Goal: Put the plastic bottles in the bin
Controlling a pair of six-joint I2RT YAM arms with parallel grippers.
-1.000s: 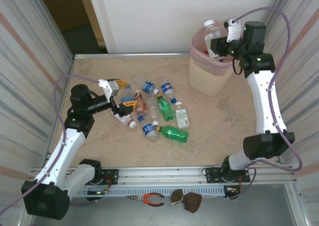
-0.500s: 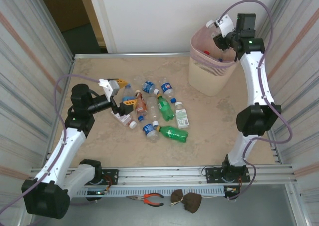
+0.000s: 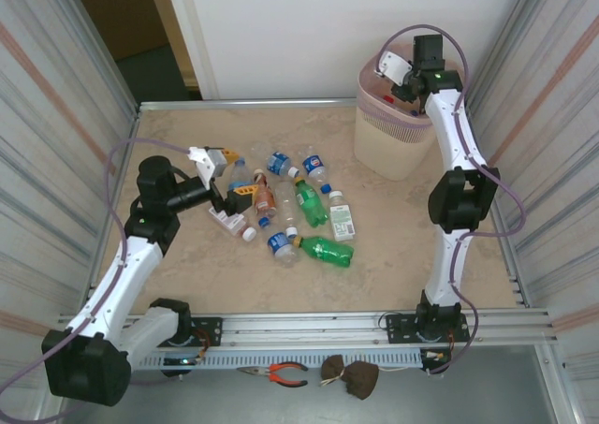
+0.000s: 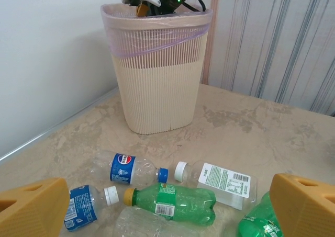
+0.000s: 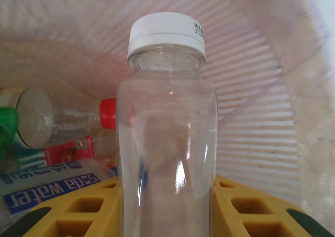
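Over the bin: my right gripper is clamped on a clear white-capped bottle, whose cap points ahead of the jaws into the pale pink bin. A red-capped bottle lies beyond it, left of the jaws. My left gripper stands wide open, with a green bottle lying on the table just ahead of the gap.

white-capped bottle inside pink bin; bottles strewn on table
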